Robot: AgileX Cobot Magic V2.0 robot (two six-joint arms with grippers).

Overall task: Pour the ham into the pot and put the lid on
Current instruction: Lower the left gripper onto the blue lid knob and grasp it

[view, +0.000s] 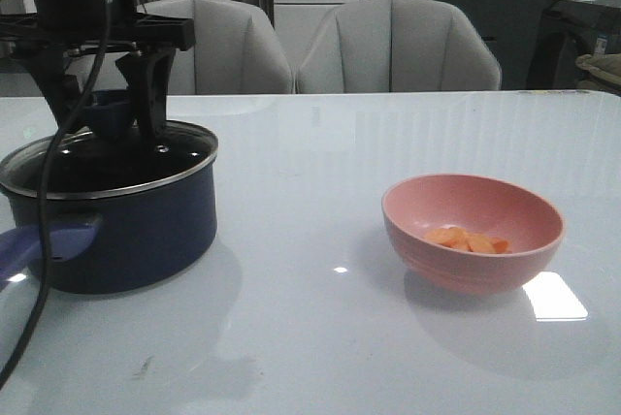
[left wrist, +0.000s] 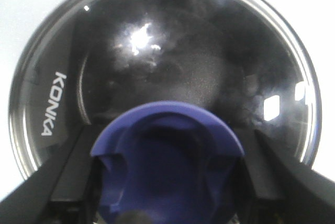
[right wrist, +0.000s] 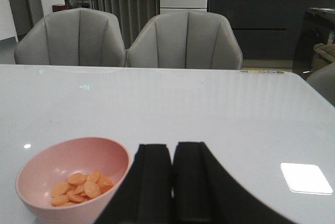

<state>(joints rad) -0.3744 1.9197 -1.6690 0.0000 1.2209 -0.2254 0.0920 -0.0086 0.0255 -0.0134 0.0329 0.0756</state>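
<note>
Meanwhile, your left gripper (view: 109, 114) clamps the lid (view: 116, 158) by its knob atop the pot (view: 126, 231); your right gripper (right wrist: 172, 174), jaws closed and empty, waits beside the ham (view: 466, 239) in its bowl (view: 473, 231).

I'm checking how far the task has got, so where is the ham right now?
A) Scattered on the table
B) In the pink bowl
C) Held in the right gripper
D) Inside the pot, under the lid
B: the orange ham slices lie in the pink bowl, while the lid sits on the pot with the left gripper around its knob, and the right gripper is shut on nothing.
</note>
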